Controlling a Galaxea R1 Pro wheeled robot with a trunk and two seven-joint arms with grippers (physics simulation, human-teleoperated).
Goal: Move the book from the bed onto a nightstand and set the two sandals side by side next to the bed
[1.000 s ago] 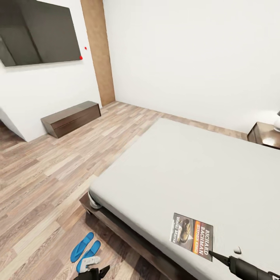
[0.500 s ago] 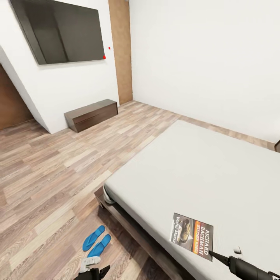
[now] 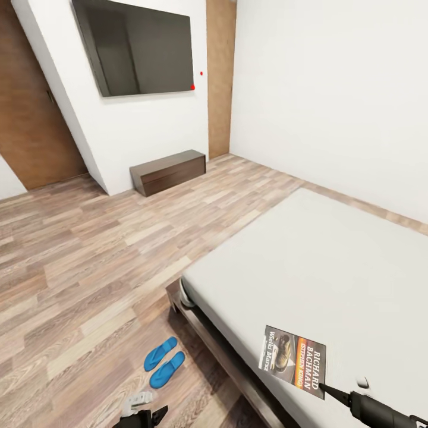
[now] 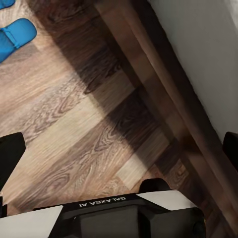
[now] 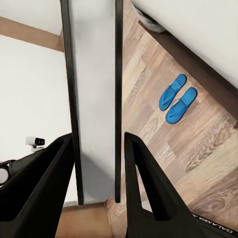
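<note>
right gripper clamps the book edge.

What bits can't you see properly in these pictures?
- The bed: its far end is cut off by the right edge of the head view.
- The book: the small white words beside the photo on its cover are too blurry to read in the head view.
- The left gripper: mostly cut off by the bottom edge of the head view.
- The sandals: partly cut off at the corner of the left wrist view.
</note>
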